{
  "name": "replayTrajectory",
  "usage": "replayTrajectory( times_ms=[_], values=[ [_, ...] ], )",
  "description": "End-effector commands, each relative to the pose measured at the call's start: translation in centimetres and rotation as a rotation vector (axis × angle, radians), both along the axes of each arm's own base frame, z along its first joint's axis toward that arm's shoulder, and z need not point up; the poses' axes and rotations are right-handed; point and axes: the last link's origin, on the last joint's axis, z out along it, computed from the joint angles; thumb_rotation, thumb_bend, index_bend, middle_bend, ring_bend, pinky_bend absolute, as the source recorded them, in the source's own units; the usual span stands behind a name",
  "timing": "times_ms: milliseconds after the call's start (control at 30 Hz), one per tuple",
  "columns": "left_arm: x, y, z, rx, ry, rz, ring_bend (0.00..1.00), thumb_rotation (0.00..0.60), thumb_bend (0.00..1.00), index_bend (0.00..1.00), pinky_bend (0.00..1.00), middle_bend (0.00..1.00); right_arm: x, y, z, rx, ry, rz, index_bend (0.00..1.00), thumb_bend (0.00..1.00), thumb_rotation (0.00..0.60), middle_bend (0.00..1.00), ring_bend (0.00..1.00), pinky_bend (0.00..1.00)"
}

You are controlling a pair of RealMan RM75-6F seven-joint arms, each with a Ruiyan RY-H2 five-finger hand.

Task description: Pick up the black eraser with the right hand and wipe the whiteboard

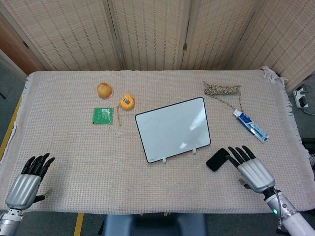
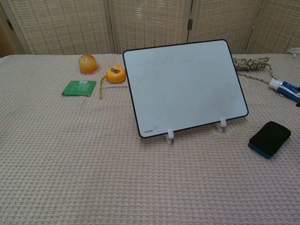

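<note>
The black eraser point(image 1: 216, 160) point(image 2: 269, 138) lies flat on the tablecloth, just right of the whiteboard's front corner. The whiteboard point(image 1: 173, 129) point(image 2: 184, 86) leans back on two small white feet at the table's middle. My right hand point(image 1: 249, 168) hovers open with fingers spread, its fingertips point(image 1: 230, 151) above and just short of the eraser's right end. My left hand point(image 1: 28, 180) hovers open at the front left corner, holding nothing. Only my right fingertips show in the chest view, at its right edge.
A toothpaste tube point(image 1: 251, 126) and a coiled rope point(image 1: 222, 90) lie at the back right. An orange tape measure point(image 1: 127, 102), a peach-coloured fruit point(image 1: 104, 90) and a green packet point(image 1: 103, 115) sit back left of the board.
</note>
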Motion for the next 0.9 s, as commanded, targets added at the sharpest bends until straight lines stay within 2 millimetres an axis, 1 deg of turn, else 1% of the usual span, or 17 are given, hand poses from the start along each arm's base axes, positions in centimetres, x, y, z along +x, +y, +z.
replayTrajectory(
  times_ms=[33, 233, 400, 600, 900],
  values=[
    [0.0, 0.0, 0.0, 0.001, -0.002, 0.0, 0.0, 0.6, 0.24, 0.0, 0.0, 0.0, 0.2, -1.0, -0.5, 0.012, 0.013, 0.01, 0.24, 0.31, 0.6, 0.0, 0.0, 0.0],
    [0.0, 0.1, 0.0, 0.001, -0.006, 0.005, 0.0, 0.6, 0.24, 0.0, 0.0, 0.0, 0.3, -2.6, -1.7, 0.051, 0.058, 0.015, 0.27, 0.31, 0.6, 0.0, 0.0, 0.0],
    [0.0, 0.1, 0.3, 0.004, -0.017, 0.004, 0.0, 0.6, 0.24, 0.0, 0.0, 0.0, -0.2, -3.7, -3.1, 0.048, 0.11, 0.029, 0.27, 0.31, 0.6, 0.0, 0.0, 0.0],
    [-0.1, 0.2, 0.4, 0.002, -0.024, 0.009, 0.0, 0.6, 0.24, 0.0, 0.0, 0.0, -0.4, -4.4, -4.5, 0.079, 0.105, -0.006, 0.27, 0.31, 0.6, 0.0, 0.0, 0.0],
    [-0.1, 0.2, 0.4, -0.003, -0.024, 0.013, 0.0, 0.6, 0.24, 0.0, 0.0, 0.0, -0.6, -5.4, -5.4, 0.089, 0.083, -0.034, 0.22, 0.31, 0.6, 0.0, 0.0, 0.0]
  ],
)
